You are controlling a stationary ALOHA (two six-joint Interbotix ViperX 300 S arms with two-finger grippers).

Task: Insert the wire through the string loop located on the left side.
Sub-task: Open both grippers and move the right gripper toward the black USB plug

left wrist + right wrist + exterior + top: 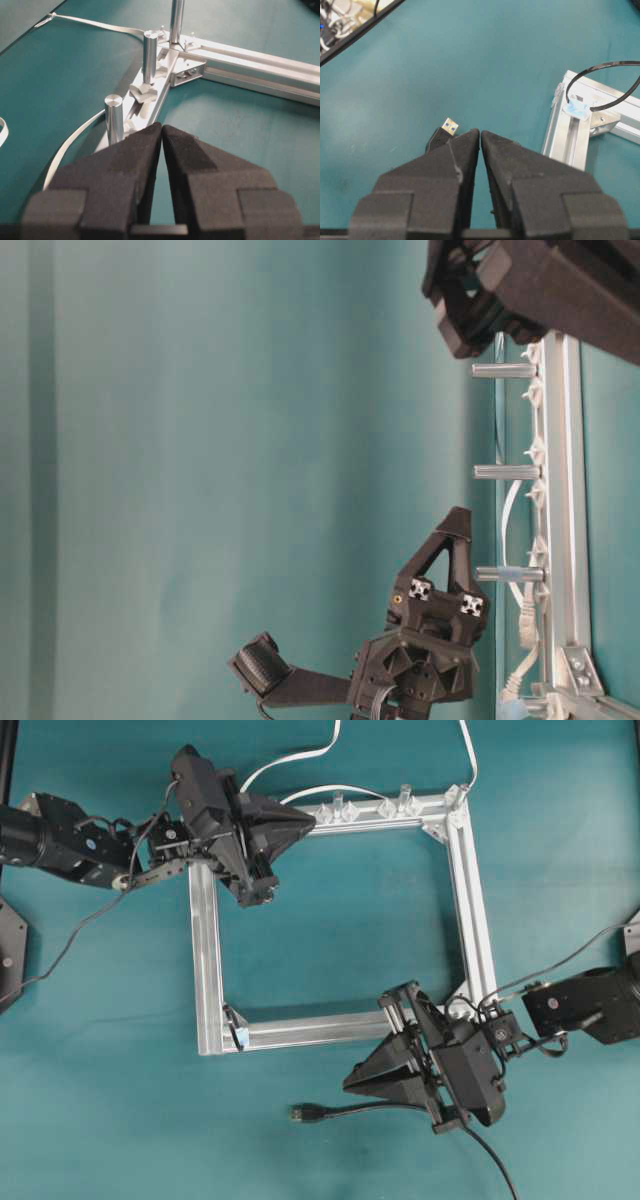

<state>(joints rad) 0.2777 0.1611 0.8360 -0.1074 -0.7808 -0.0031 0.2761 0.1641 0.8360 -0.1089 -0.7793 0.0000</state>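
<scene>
The silver square frame (pixel 335 915) is the landmark here. The wire (pixel 395 1108) lies on the desk (pixel 100 1120) outside the frame's lower rail, its plug (pixel 303 1114) pointing left and its long axis running roughly parallel to that rail before the cable curves away under the right arm. The right pincer (pixel 352 1082) hovers just above and to the right of the plug, fingertips nearly pressed together and holding nothing; in its wrist view the plug (pixel 445 132) sits just ahead of the left fingertip. The string loop (pixel 602 85) stands at the frame's lower-left corner, pinned by a pale blue tape scrap (pixel 577 108), a short way up and left of the plug. The left pincer (pixel 305 818) is at the frame's upper-left corner, likewise almost closed and empty, well apart from both wire and loop, so the right arm is judged the nearer for a pickup. Upright metal posts (pixel 114 120) and a white cable (pixel 300 758) crowd the top rail, away from the likely path; the lower rail itself lies between plug and frame interior.
</scene>
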